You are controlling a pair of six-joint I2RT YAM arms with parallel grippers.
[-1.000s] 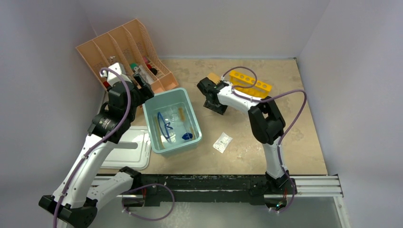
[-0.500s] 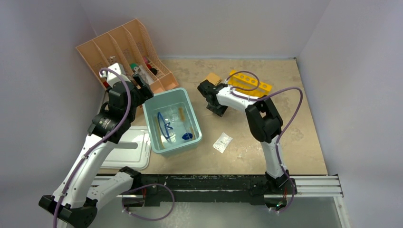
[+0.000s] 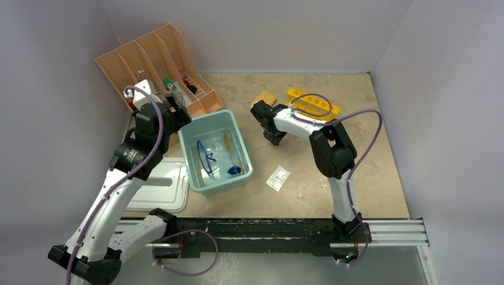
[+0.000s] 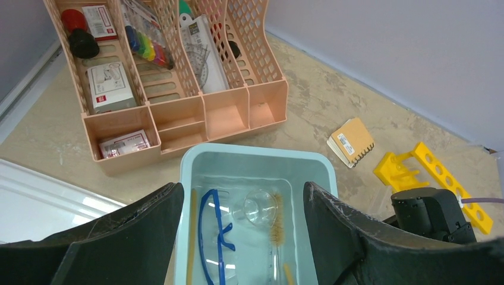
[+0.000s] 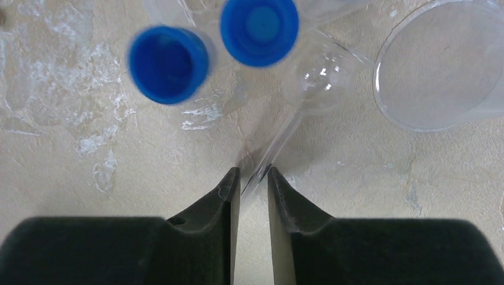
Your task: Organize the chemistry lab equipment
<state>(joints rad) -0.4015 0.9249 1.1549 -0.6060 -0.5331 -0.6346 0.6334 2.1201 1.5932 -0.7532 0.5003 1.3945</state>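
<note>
Jaws of the right gripper (image 5: 252,172) stand nearly together around the tip of a thin clear stem (image 5: 278,142) at frame centre; whether they pinch it I cannot tell. Above it, its round bulb (image 5: 321,80) and two glossy blue caps (image 5: 260,28) lie on the mottled tan table (image 5: 119,178), with a clear round-rimmed vessel (image 5: 440,65) at the upper right. Elsewhere the left gripper (image 4: 242,189) hangs spread wide and empty over the pale teal tub (image 4: 255,153), which holds blue-rimmed goggles (image 4: 214,231) and a bristly brush (image 4: 277,221). At the upper left, labels in the peach lattice organiser (image 4: 226,113) are too small to read.
</note>
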